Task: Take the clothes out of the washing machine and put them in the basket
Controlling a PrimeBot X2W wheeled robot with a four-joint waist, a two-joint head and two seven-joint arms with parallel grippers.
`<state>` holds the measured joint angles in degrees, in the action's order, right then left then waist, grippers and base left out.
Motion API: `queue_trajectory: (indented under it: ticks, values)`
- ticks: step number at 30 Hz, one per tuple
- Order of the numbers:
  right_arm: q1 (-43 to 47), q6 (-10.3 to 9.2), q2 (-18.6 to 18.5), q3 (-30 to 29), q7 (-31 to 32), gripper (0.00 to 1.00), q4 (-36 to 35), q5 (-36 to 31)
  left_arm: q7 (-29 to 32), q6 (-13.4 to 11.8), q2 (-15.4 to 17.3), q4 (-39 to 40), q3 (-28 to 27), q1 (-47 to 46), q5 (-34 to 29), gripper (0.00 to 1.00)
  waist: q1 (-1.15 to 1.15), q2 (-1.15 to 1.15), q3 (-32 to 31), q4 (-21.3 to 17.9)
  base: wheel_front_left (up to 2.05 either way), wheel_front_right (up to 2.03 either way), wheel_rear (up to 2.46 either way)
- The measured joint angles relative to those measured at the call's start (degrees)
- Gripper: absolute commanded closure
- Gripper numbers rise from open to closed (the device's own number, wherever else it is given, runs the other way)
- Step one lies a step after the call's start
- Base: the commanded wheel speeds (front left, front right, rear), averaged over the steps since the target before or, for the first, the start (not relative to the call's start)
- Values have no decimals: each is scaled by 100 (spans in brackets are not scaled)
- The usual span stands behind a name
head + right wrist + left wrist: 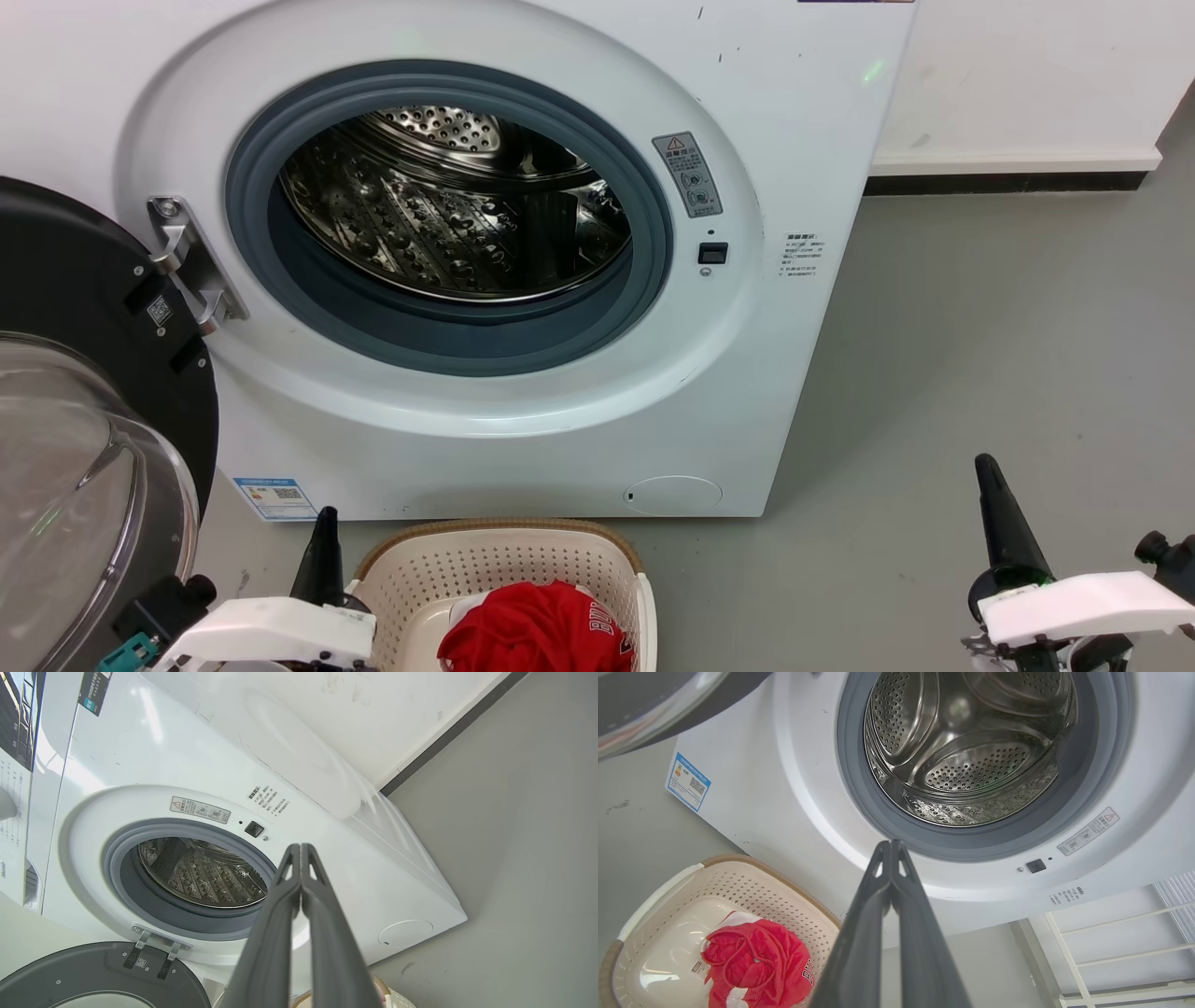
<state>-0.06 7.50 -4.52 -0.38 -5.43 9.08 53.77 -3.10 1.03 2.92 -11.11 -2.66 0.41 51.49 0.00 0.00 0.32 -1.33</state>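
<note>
The white washing machine [523,411] stands in front of me with its door swung open to the left. Its steel drum [448,201] shows bare metal; the same drum [966,742] looks bare in the left wrist view. On the floor below sits the cream basket [504,560], holding red clothes [537,630] with white trim. The clothes [756,961] also lie in the basket [654,952] in the left wrist view. My left gripper [325,523] is shut just left of the basket, its tips [890,843] pressed together. My right gripper [985,467] is shut over bare floor; its tips [300,847] meet too.
The open door [84,420], black-rimmed with a domed glass, juts out at the left beside my left arm. Grey floor [1008,327] stretches to the right of the machine, up to a white wall with a dark skirting [1008,182].
</note>
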Motion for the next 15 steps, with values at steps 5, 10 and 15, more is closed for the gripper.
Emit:
queue_trajectory:
  ticks: [5,10,15]
  values:
    - [-21,0,-3,-25,80,100,42,361,86,52,0,-16,-34,-81,357,100,0,0,-1,9,0,0,0]
    - [-97,0,-7,-53,162,100,75,703,153,108,0,-42,-74,-107,698,100,0,0,-2,17,0,0,0]
    - [-126,-1,-10,-79,240,100,116,1028,246,156,0,-65,-109,-187,1024,100,0,0,-3,26,0,0,0]
